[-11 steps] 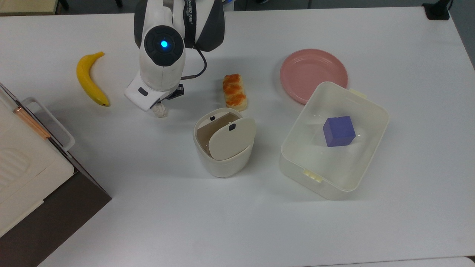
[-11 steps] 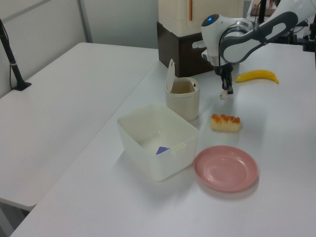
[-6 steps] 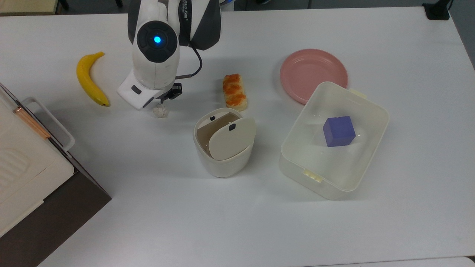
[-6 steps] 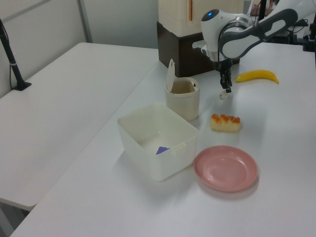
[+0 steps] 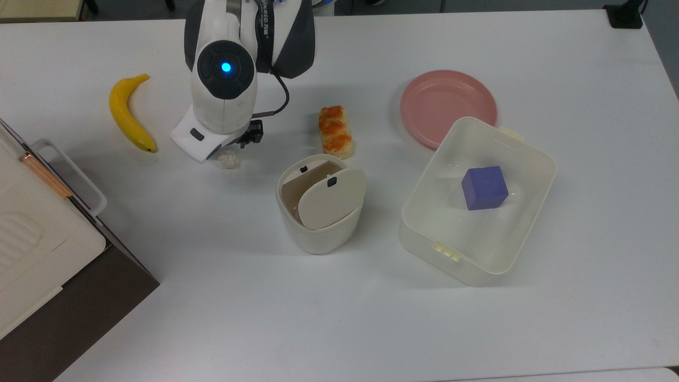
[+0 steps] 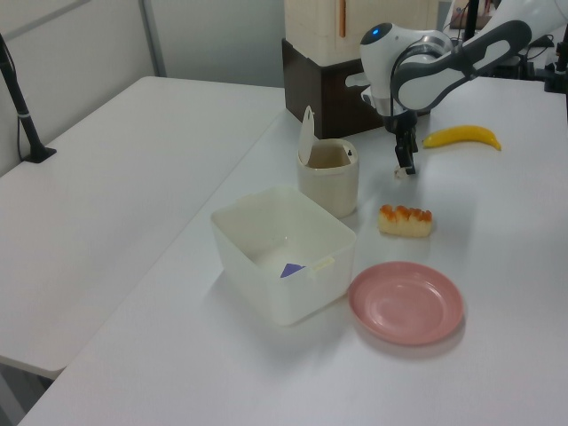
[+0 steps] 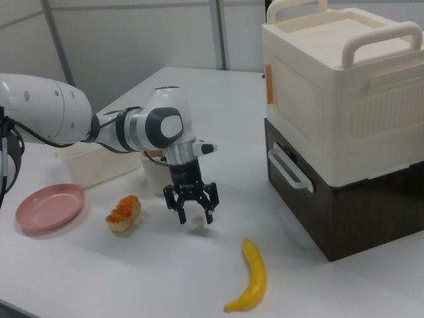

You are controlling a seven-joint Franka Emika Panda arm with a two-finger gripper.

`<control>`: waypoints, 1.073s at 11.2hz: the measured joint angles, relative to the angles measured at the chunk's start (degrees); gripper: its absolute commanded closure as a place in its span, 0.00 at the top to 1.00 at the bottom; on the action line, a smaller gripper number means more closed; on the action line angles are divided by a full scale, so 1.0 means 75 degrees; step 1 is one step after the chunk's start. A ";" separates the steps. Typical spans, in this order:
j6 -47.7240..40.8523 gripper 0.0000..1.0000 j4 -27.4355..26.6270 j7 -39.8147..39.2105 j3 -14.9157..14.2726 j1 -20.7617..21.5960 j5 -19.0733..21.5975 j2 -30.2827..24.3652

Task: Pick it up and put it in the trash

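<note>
The crumpled white paper wad [image 5: 228, 159] lies on the white table between the banana and the bread slice. My gripper [image 7: 195, 216] hangs open right over the wad [image 7: 197, 222], a finger on either side and the fingertips close to the table. From the top view the arm's white hand [image 5: 222, 106] hides the fingers and part of the wad. The trash [image 5: 320, 204], a small round cream bin with its swing lid [image 5: 331, 197] tilted, stands to the top view's right of the wad. The bin [image 6: 328, 177] and the gripper [image 6: 404, 168] also appear in the left view.
A banana [image 5: 129, 112] lies to the top view's left of the arm. A bread slice [image 5: 335, 132] lies beyond the bin. A pink plate [image 5: 448, 106] and a rectangular cream container [image 5: 525, 154] holding a purple cube [image 5: 484, 187] are on the right. Stacked boxes [image 5: 48, 254] fill the left edge.
The hand barely moved and stayed over the wad while its fingers opened. The wad has not moved.
</note>
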 measured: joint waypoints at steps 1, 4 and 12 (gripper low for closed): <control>0.0000 0.74 0.0029 0.0000 0.0000 0.0000 0.0000 0.0060; 0.0000 0.63 0.0169 -0.0017 0.0000 0.0000 -0.0001 0.0154; 0.0000 0.00 0.0206 -0.0615 -0.0002 -0.0106 -0.0001 0.0195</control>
